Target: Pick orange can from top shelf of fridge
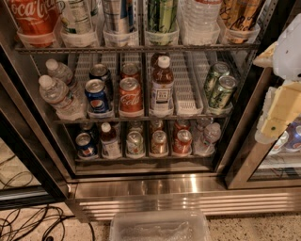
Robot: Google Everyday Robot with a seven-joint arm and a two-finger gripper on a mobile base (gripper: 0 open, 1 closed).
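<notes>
The orange can (240,14), orange-gold with dark markings, stands in the rightmost clear cup on the top shelf (136,48) of the fridge (188,188); only its lower part shows. My gripper (278,110), white and cream, hangs at the right edge of the view, in front of the closed door's frame. It is to the right of the can and well below it, apart from it, and holds nothing.
On the top shelf are a Coca-Cola can (33,16), a green-striped can (161,16) and a water bottle (200,19). The racks below hold cans and bottles. The glass door (256,141) stands at right. A clear bin (160,226) and cables (28,221) lie on the floor.
</notes>
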